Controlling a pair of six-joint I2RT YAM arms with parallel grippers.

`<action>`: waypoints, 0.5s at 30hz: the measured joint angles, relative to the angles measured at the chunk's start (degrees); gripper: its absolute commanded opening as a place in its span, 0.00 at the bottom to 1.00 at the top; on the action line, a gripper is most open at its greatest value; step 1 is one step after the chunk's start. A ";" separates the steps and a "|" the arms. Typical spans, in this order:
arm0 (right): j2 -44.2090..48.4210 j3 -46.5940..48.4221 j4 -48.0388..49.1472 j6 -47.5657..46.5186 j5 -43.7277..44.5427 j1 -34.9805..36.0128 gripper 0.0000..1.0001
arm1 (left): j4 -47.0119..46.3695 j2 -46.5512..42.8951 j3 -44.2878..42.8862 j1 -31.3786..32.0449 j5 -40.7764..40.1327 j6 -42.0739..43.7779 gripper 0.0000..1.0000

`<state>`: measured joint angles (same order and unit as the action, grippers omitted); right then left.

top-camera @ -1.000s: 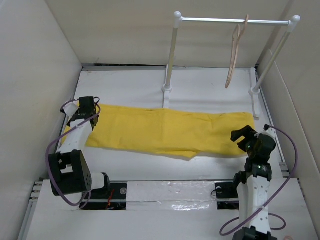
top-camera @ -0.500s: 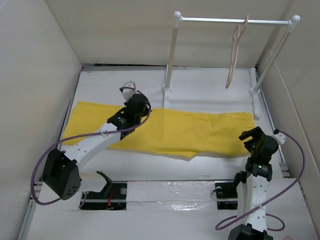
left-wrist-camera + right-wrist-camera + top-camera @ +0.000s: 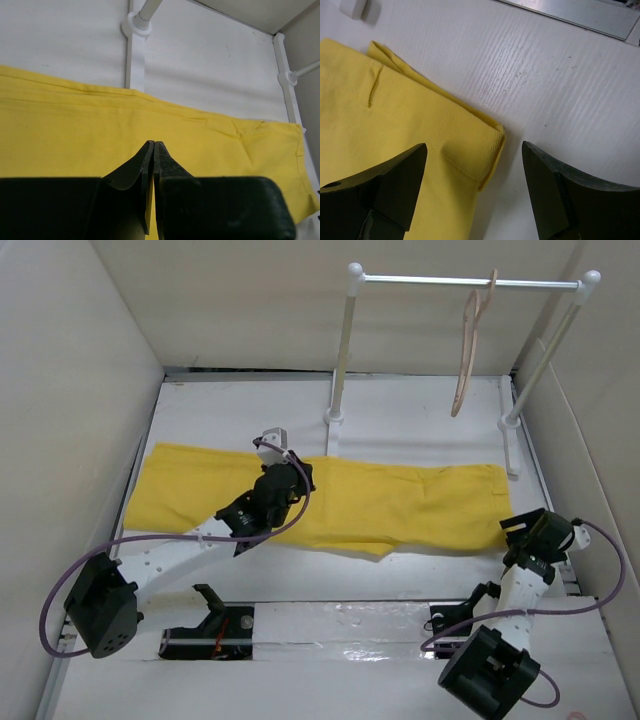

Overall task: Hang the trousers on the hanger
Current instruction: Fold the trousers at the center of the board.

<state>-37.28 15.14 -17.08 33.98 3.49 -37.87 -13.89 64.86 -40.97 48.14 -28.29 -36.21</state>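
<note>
Bright yellow cloth trousers (image 3: 400, 502) lie flat and lengthwise across the white bench (image 3: 420, 420). They stretch from near the left wall to the right side, just in front of the two posts of a white metal rail (image 3: 470, 281). A small flap of cloth juts from their near edge. A thin pale wooden clothes hanger (image 3: 467, 350) hangs by its hook from that rail near the right post, well apart from the cloth below. The left arm (image 3: 190, 540) reaches out over the middle of the trousers. In its wrist camera the left jaws are pressed together with nothing between them, pointing across the yellow cloth toward the foot of the rail's left post (image 3: 136, 22). They do not touch the fabric. The right arm (image 3: 520, 580) bends low at the trousers' right end. The right jaws stand wide apart, one on the cloth side and the other on the bare bench side, with a folded corner of the trousers between them, ungripped.
</note>
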 measured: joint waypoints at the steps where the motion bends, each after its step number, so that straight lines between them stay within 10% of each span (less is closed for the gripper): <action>1: -0.33 0.00 0.72 0.09 -0.57 -0.87 0.81 | -0.46 0.00 0.63 0.00 -0.09 0.46 0.01; 12: -18.32 2.93 11.72 0.11 -10.25 -3.43 0.72 | -6.29 -0.28 8.48 0.00 -0.46 4.87 0.00; 15: -19.12 2.64 13.49 0.59 -12.44 -3.43 0.42 | -7.30 -1.38 9.86 0.00 -0.28 5.44 0.00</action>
<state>-56.40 17.78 -3.60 34.57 -8.95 -41.30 -21.19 63.48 -31.11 48.14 -28.58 -30.76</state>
